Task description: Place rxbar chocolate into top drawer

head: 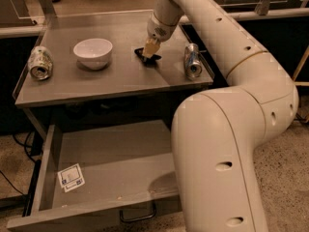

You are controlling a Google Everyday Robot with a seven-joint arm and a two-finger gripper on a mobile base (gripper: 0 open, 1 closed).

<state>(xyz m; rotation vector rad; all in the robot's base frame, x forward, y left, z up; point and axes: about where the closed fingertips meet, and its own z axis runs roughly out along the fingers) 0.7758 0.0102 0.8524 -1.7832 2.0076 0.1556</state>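
Observation:
The rxbar chocolate (145,58) is a small dark bar right of the middle of the grey tabletop (111,83). My gripper (150,50) reaches down from the arm above and is shut on the bar, its tips at the bar's top, holding it just at the table surface. The top drawer (120,163) stands pulled open below the table's front, wide and shallow, with a white sticker (71,177) at its left and a dark wire handle (137,215) on its front. My large white arm hides the drawer's right part.
A white bowl (93,52) sits left of the bar. One silver can (39,62) lies at the table's left edge, another can (192,60) lies right of the gripper. The table has a low raised rim.

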